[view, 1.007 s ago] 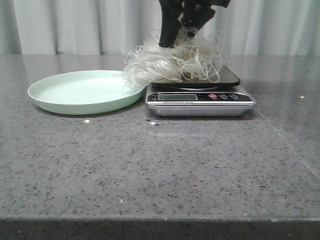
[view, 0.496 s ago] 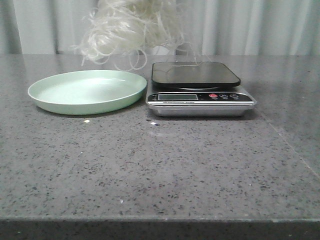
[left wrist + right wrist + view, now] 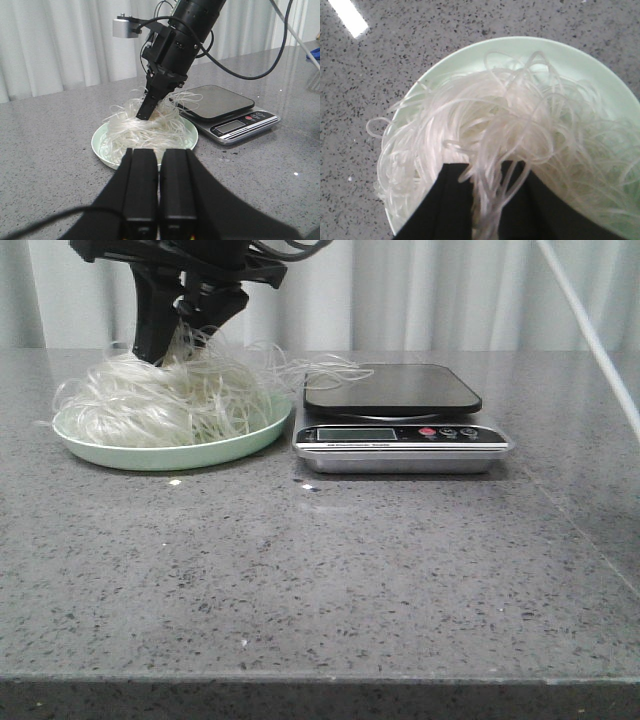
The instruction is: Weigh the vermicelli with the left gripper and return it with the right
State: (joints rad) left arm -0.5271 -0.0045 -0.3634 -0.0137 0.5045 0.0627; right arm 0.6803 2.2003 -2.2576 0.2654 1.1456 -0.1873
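The return step is nearly done: the right gripper (image 3: 180, 340) has its fingers pinched into the top of the vermicelli (image 3: 160, 400), which sits heaped on the green plate (image 3: 262, 435) at far left, a few strands trailing right toward the bare scale (image 3: 400, 420). Next call, I'd say: let go and lift straight up so no strands ride along. The left wrist view alone shows the left gripper (image 3: 159, 172) pressed together, empty, held well back from the plate.
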